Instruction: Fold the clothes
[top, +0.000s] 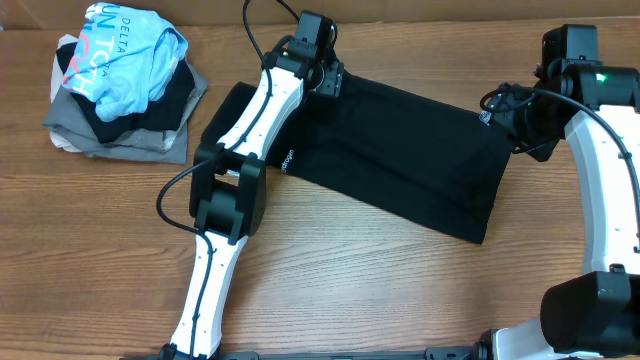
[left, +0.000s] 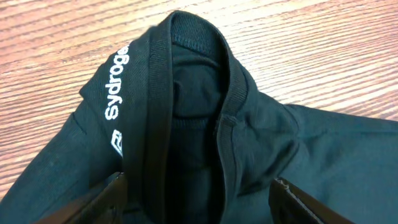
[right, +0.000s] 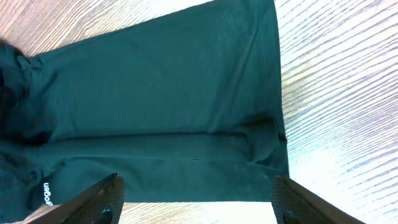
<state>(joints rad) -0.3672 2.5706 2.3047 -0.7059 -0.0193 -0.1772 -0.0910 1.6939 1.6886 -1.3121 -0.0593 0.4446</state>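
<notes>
Wood table (top: 400, 300), black shirt (top: 400, 160) edge near garment pile (top: 125, 85)

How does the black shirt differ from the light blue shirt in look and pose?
The black shirt lies flat as a long band; the light blue shirt sits crumpled atop a clothes pile. The black shirt's lettering is small and white; the light blue shirt's is larger, pink and white. Both carry lettering.
</notes>
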